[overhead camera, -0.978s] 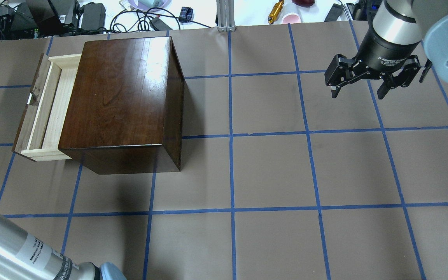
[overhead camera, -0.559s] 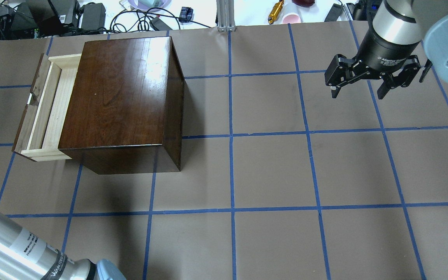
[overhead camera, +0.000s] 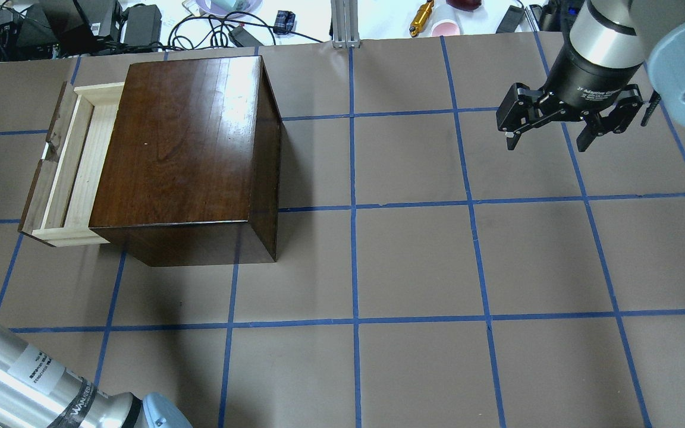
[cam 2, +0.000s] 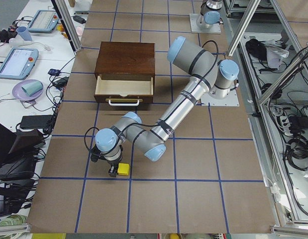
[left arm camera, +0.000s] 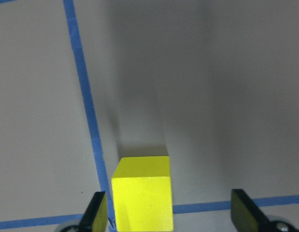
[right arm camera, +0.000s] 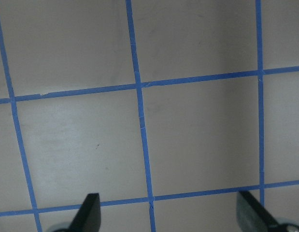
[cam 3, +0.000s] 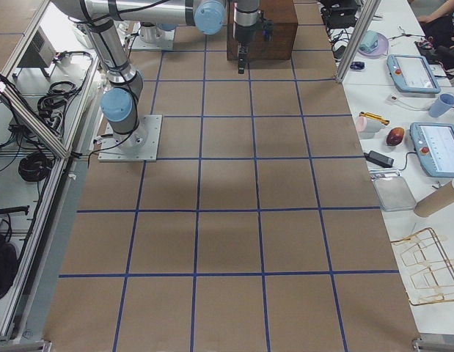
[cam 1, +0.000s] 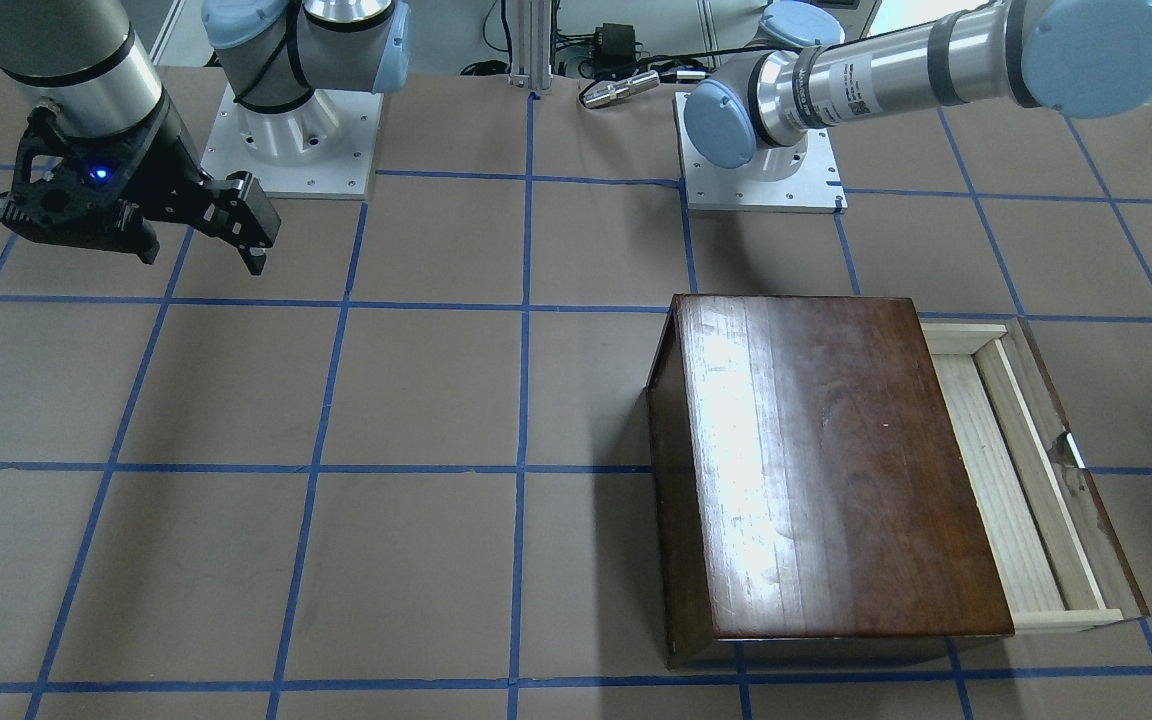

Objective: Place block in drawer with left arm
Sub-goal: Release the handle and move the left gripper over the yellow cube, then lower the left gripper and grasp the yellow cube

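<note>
Left arm has shifted slightly; left end effector, wide, is above one block; one drawer open; right end effector wide.

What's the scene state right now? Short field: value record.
block: on table, not gripped
left gripper: open, fingers still above block
drawer: pulled out, visible part empty
box: dark wood, on table
right gripper: open, holding nothing, above table well away from box
</note>
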`<act>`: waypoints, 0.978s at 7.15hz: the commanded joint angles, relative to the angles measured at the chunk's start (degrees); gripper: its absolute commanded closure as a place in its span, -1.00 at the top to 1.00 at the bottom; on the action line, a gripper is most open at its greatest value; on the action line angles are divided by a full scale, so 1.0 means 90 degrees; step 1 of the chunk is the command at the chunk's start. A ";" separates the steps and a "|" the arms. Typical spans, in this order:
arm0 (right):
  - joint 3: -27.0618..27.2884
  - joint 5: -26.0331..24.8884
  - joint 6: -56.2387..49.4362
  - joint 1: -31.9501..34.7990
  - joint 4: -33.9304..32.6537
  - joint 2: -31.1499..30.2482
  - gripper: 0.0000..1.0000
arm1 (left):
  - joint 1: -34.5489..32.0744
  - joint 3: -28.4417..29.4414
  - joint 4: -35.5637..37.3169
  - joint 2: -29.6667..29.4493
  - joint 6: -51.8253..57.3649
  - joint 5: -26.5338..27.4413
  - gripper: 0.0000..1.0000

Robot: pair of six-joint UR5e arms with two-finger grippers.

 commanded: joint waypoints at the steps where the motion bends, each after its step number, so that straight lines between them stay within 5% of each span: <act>1: 0.0000 0.0000 0.0000 0.0000 0.0000 0.0000 1.00 | 0.0113 -0.0041 0.0005 -0.0082 0.0055 -0.0085 0.81; 6: 0.0000 0.0000 0.0000 0.0000 0.0000 0.0000 1.00 | 0.0133 -0.0041 0.0256 -0.0286 0.0416 -0.0318 0.77; 7: 0.0000 0.0000 0.0000 0.0000 0.0000 0.0000 1.00 | 0.0142 -0.0051 0.0268 -0.0287 0.0426 -0.0358 0.57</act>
